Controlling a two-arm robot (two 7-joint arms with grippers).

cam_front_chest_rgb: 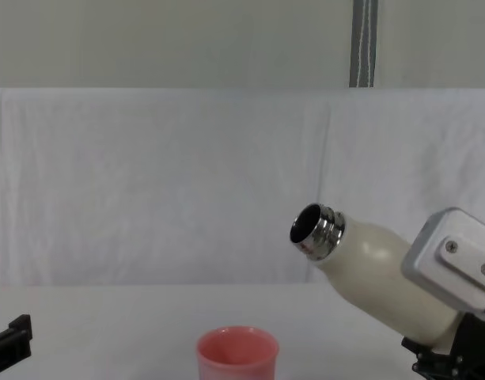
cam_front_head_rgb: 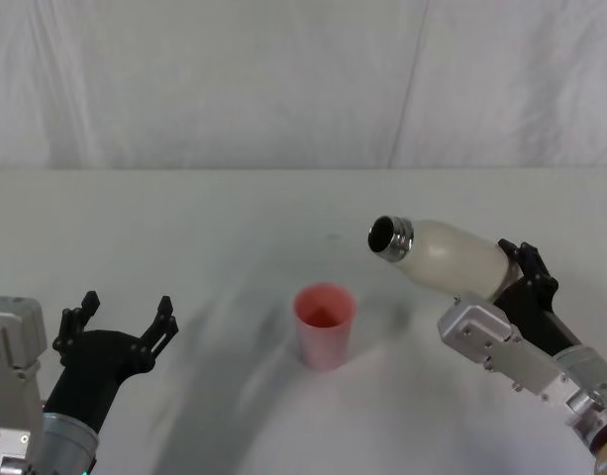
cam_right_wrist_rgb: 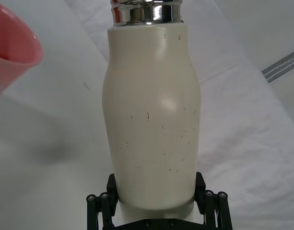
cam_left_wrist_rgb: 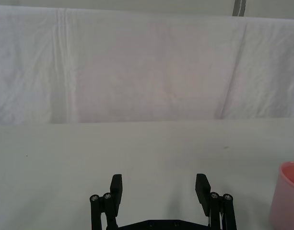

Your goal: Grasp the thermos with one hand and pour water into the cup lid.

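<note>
Over white table, right hand (cam_front_head_rgb: 516, 272) clamps tilted thermos (cam_front_head_rgb: 447, 253).

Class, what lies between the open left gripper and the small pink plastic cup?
Bare white table, per the head view, separates left gripper from pink cup.

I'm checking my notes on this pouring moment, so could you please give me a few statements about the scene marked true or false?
1. The right gripper holds the thermos near its base. True.
2. The thermos stands upright on the table. False: it is lifted and tilted, mouth toward the cup lid.
3. The left gripper is open, holding nothing. True.
4. The cup lid lies on its side. False: it stands upright, opening up.
5. The thermos has its cap on. False: its steel neck is open.
</note>
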